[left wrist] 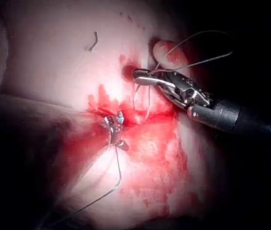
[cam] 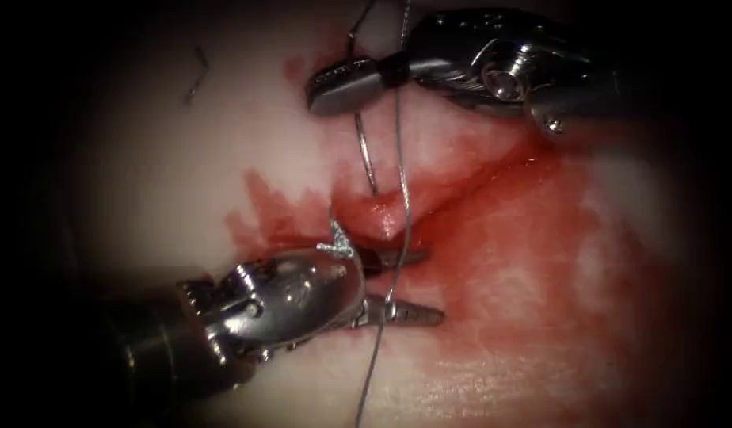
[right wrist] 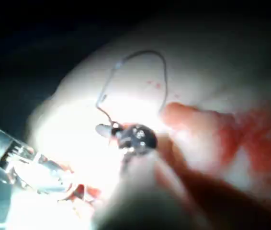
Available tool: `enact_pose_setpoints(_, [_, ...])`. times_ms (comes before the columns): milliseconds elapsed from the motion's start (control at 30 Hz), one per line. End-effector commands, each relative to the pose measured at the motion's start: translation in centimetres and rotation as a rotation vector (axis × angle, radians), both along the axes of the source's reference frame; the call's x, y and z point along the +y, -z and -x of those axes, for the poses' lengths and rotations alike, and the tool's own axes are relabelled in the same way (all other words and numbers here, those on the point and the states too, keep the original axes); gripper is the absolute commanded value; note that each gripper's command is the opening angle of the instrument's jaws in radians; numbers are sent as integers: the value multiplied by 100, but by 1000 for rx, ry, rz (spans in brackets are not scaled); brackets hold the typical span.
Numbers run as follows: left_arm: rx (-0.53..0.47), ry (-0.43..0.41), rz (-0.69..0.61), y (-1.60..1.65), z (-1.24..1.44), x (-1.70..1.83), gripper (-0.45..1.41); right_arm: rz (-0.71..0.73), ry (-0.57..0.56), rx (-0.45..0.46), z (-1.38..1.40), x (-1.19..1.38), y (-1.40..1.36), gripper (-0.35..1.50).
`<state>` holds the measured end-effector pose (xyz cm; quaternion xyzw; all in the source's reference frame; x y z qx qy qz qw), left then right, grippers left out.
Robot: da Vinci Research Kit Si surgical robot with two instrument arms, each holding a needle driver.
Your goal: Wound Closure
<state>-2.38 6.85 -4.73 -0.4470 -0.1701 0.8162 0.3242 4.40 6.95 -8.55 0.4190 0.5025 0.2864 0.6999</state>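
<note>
Right tool (cam: 342,85), jaws closed, grips your needle (cam: 366,154) near its tail, tip at the cut's (cam: 429,210) upper lip; left tool (cam: 402,285) gapes around thread (cam: 402,182), holding nothing. Keep your grip firm.

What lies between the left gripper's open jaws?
Thread runs down between the left gripper's open jaws; neither clamps it. Beneath lie tissue and red fluid. The right gripper holds the needle, its upper curve covered.

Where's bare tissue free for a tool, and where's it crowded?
Free: pale tissue left of the cut, between the cut thread end and the left tool. Crowded: over the cut, where the right tool holds the needle and thread crosses the left tool's open, empty jaws.
</note>
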Motion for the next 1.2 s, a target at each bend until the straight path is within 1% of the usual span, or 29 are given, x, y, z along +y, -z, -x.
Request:
enact_pose_setpoints(33, [-1, -1, 2, -5, 6, 4, 57, -4, 10, 8, -7, -5, -6, -35])
enact_pose_setpoints(167, [-2, -2, 2, -5, 4, 4, 57, -34, 29, 10, 1, -22, -4, -35])
enact_pose_setpoints(467, [0, -4, 1, -6, 4, 5, 57, -54, 41, 12, 18, -34, 4, -35])
enact_pose_setpoints(567, [0, -4, 1, -6, 4, 5, 57, -51, 49, 15, 23, -42, 5, -35])
enact_pose_setpoints(667, [0, -4, 1, -6, 4, 5, 57, -59, 60, 29, 27, -58, 11, -35])
enact_pose_setpoints(767, [0, -4, 0, -5, 4, 5, 57, -57, 39, 47, 28, -61, 13, -35])
enact_pose_setpoints(800, [-1, -4, 0, -5, 4, 5, 57, -5, 21, 57, 29, -60, 13, -21])
enact_pose_setpoints(833, [-1, -4, 0, -5, 4, 5, 57, -5, 21, 57, 29, -60, 13, -21])
enact_pose_setpoints(867, [-1, -7, 4, -3, 5, 5, 57, 68, 14, 66, 31, -57, 12, 14])
enact_pose_setpoints(933, [5, -39, 36, 1, 5, 3, 58, 132, -3, 64, 34, -49, 10, 56])
enact_pose_setpoints(967, [7, -64, 67, 4, 6, 2, 59, 178, -19, 53, 36, -42, 8, 88])
enact_pose_setpoints(1000, [7, -84, 93, 7, 7, 1, 60, 209, -38, 37, 38, -37, 6, 106])
enact_pose_setpoints(1067, [5, -109, 126, 15, 10, 1, 62, 271, -69, 7, 43, -24, 2, 130])
enact_pose_setpoints(1100, [-1, -128, 144, 21, 13, 0, 64, 316, -88, -17, 49, -10, -2, 145])
enact_pose_setpoints(1167, [-15, -156, 163, 29, 15, -1, 66, 340, -101, -34, 56, 0, -4, 146])
enact_pose_setpoints(1200, [-36, -175, 161, 35, 16, -2, 67, 356, -110, -48, 66, 10, -4, 146])
